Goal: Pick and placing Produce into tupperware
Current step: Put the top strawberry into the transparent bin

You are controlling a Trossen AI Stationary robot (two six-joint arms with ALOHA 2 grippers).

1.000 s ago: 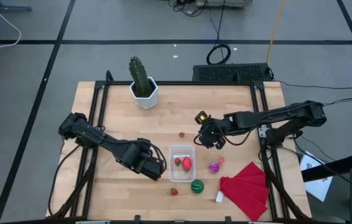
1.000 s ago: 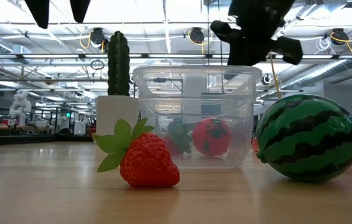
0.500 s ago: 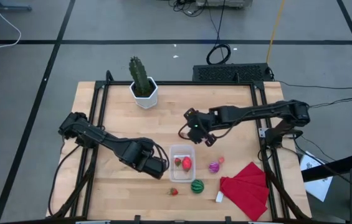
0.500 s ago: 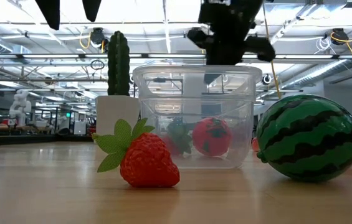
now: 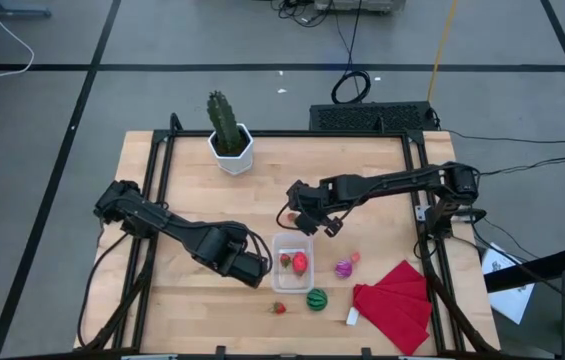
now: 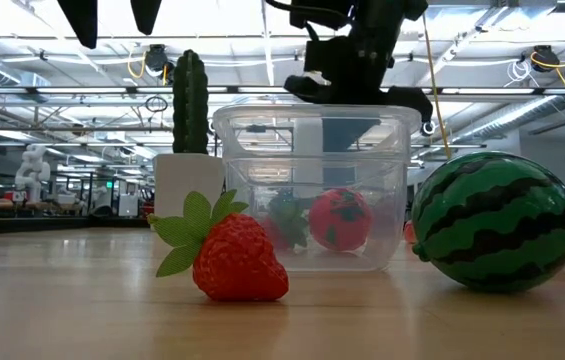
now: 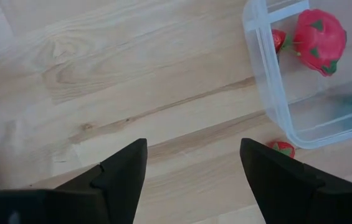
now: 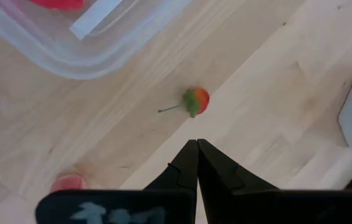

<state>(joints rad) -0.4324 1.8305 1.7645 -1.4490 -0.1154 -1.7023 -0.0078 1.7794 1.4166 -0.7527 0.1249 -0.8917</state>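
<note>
Red-and-green, with a thin stem, the small cherry-like piece (image 8: 195, 101) lies on the bare wood just ahead of my right gripper (image 8: 197, 149), whose fingers are pressed together and empty. I judge this the approach: next I must spread them and descend. The tupperware (image 5: 293, 242) sits just beyond, holding two red pieces. My left gripper (image 7: 192, 163) waits beside it, spread wide, empty.

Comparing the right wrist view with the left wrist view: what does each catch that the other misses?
Only the right wrist view shows the small red-and-green stemmed fruit on bare wood ahead of the shut right end effector. Only the left wrist view shows the open left end effector, the strawberry outside the container, and the red fruit inside clearly. Both show the clear tupperware and the wooden table.
</note>
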